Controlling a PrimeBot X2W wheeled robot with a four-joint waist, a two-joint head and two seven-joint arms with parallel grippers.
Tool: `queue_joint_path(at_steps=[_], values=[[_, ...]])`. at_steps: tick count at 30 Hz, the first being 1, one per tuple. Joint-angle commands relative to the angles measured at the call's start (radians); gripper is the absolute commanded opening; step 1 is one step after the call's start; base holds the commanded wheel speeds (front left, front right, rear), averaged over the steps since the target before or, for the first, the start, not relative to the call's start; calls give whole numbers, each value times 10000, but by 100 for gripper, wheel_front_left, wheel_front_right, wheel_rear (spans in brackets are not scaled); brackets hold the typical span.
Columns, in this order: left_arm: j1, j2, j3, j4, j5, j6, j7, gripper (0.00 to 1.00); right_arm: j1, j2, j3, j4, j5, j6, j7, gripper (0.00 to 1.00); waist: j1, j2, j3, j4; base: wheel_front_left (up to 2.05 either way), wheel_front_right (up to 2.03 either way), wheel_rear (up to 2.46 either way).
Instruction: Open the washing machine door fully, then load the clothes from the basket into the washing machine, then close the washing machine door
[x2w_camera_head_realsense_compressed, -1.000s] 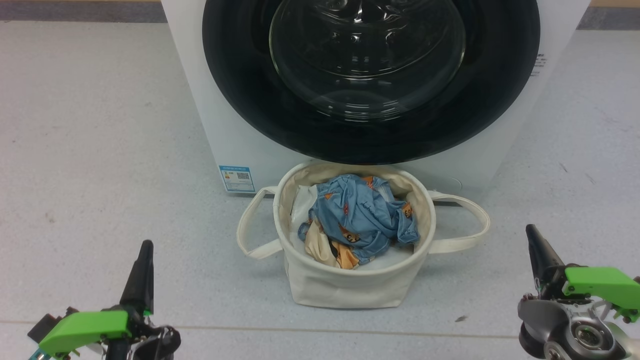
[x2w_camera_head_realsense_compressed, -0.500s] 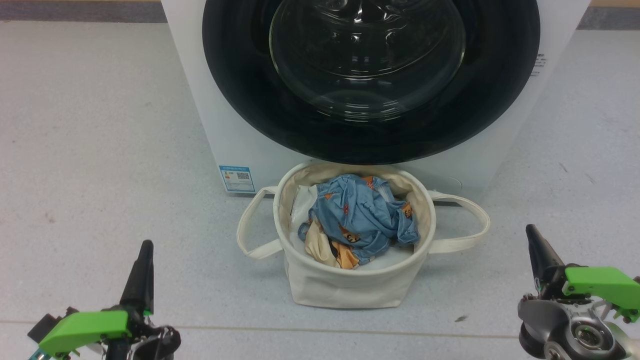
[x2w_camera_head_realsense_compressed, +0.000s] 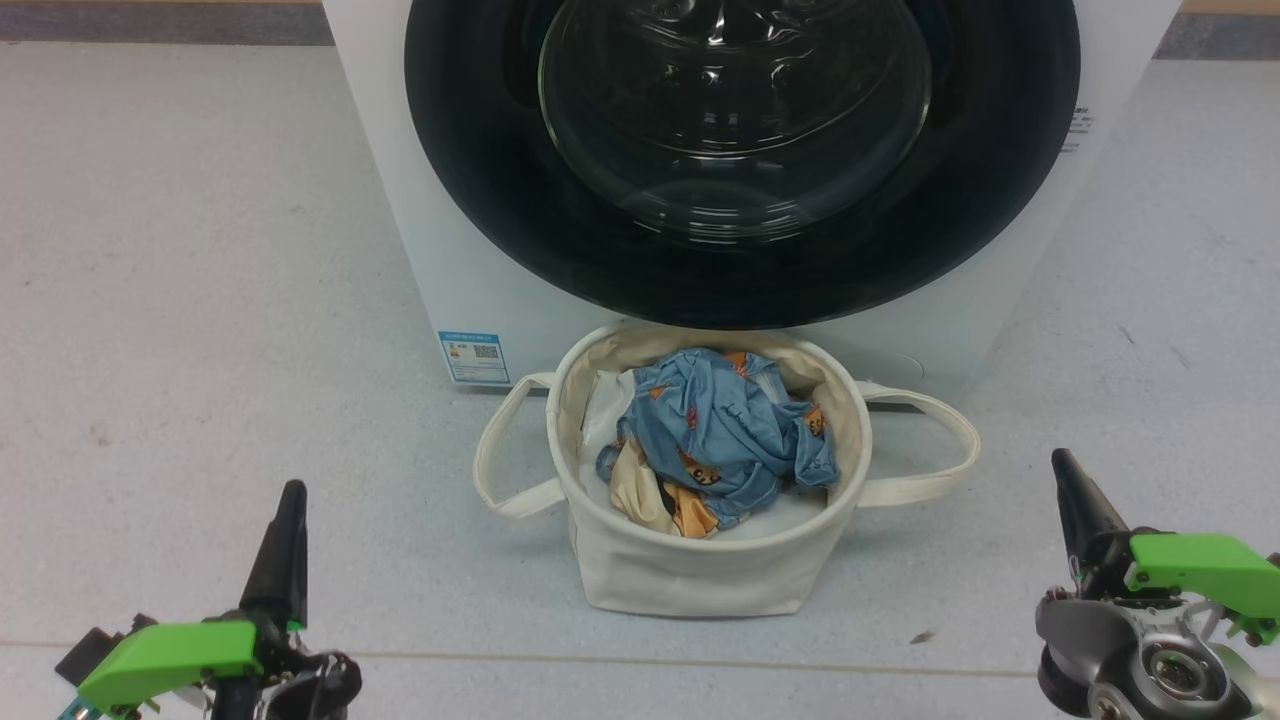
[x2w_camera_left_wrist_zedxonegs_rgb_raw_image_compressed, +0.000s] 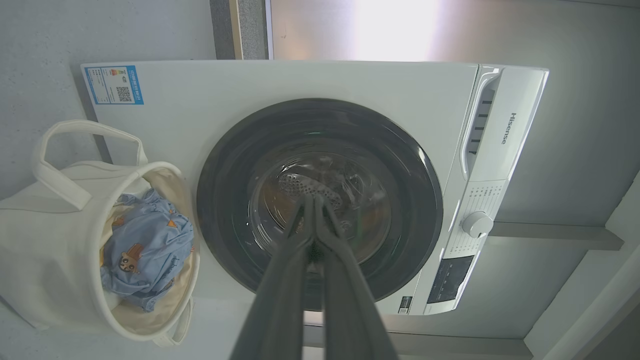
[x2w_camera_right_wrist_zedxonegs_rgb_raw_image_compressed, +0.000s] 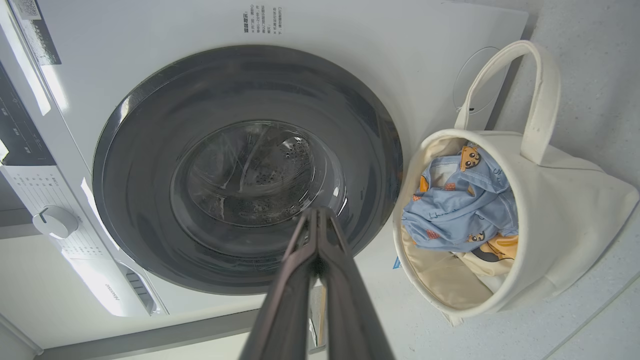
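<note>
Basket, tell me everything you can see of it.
The basket is a small round tub of soft cream-white canvas, standing upright and open on the grey floor just before the washer; contact there is unclear. A loop handle droops at each side. Inside lie blue printed and beige clothes beside white cloth.

We've got bright, even light on the pale floor (x2w_camera_head_realsense_compressed: 200, 250), just a soft shadow beside the basket (x2w_camera_head_realsense_compressed: 690, 580). Reflections ripple across the washing machine door (x2w_camera_head_realsense_compressed: 740, 150). Left wrist view: white glare up top, edges bowed. The left tool (x2w_camera_left_wrist_zedxonegs_rgb_raw_image_compressed: 314, 200) and right tool (x2w_camera_right_wrist_zedxonegs_rgb_raw_image_compressed: 318, 212) blur near the lens.
</note>
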Motion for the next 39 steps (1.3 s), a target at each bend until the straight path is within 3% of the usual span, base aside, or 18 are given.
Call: queue_joint_path(at_steps=[1, 39], values=[[-254, 67, 362, -350, 57, 16, 70, 0, -2, -260, 111, -348, 14, 0, -49, 0, 0, 0, 0, 0, 0, 0, 0], [-254, 64, 366, -350, 60, 16, 73, 0, -2, -259, 111, -348, 13, 0, -49, 0, 0, 0, 0, 0, 0, 0, 0]])
